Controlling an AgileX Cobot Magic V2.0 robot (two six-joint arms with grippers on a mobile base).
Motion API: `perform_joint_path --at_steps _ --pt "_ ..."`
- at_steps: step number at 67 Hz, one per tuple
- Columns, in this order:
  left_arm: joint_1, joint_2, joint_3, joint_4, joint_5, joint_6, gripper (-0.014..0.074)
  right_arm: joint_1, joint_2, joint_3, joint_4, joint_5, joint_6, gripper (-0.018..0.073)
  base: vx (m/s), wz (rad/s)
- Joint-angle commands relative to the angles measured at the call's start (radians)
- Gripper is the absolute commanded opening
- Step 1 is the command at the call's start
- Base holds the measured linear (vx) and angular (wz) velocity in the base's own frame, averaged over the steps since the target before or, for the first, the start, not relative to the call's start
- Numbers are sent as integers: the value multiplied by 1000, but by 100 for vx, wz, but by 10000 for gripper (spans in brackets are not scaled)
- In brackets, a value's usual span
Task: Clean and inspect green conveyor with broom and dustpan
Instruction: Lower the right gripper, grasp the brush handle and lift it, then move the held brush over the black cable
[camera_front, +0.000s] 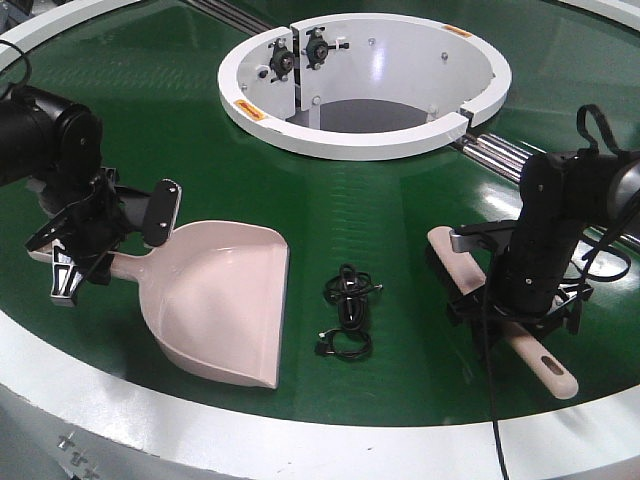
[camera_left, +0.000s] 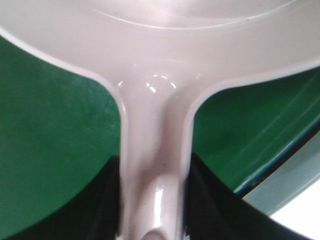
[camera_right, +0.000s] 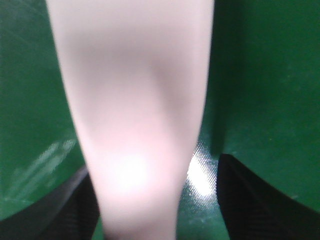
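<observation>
The beige dustpan (camera_front: 215, 300) lies on the green conveyor (camera_front: 150, 100) at the left, mouth toward the right. My left gripper (camera_front: 95, 262) is shut on its handle. In the left wrist view the black fingers (camera_left: 90, 210) press both sides of the dustpan (camera_left: 155, 75) handle. The broom (camera_front: 548, 362) lies at the right, dark bristles toward the hub. My right gripper (camera_front: 510, 318) sits low over its middle, open. In the right wrist view the broom (camera_right: 135, 100) handle stands between the fingers (camera_right: 250, 200), with belt showing in a gap on the right side.
A tangled black cable (camera_front: 348, 305) lies on the belt between dustpan and broom. The white ring hub (camera_front: 380, 140) stands behind, with metal rails (camera_front: 495, 155) to its right. The conveyor's white rim (camera_front: 250, 430) runs along the front.
</observation>
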Motion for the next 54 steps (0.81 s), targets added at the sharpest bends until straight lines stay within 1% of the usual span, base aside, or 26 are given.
perform_joint_path --at_steps 1,6,10,12,13,18,19,20,21,31,43,48,54 --pt "-6 -58 -28 -3 -12 -3 35 -2 -35 -26 -4 21 2 392 0 0" --pt "-6 -58 -28 -3 -12 -3 35 -2 -33 -25 -4 23 2 323 0 0" --pt "-6 -58 -28 -3 -12 -3 35 -2 -33 -25 -4 23 2 238 0 0" --pt "-6 -58 -28 -3 -12 -3 35 -2 -33 -25 -4 23 2 178 0 0" --pt "-6 -58 -28 -3 -12 -3 35 -2 -33 -25 -3 23 0 166 0 0" --pt "-6 -58 -28 -3 -12 -3 35 -2 -33 -25 -3 24 -1 41 0 0" --pt "-6 -58 -28 -3 -12 -3 35 -2 -33 -25 -3 24 -1 28 0 0" --pt "-6 -58 -28 -3 -12 -3 35 -2 -34 -25 -3 24 -2 -8 0 0" --pt "-6 -58 -28 -3 -12 -3 35 -2 -36 -25 -3 21 -2 -15 0 0" --pt "-6 -58 -28 -3 -12 -3 35 -2 -64 -25 8 8 -4 -8 0 0" --pt "-6 -58 -28 -3 -12 -3 35 -2 -146 -25 49 -21 6 -4 0 0" --pt "-6 -58 -28 -3 -12 -3 35 2 -174 -25 53 -10 30 -4 0 0" --pt "-6 -58 -28 -3 -12 -3 35 38 -200 -25 23 19 74 -4 0 0"
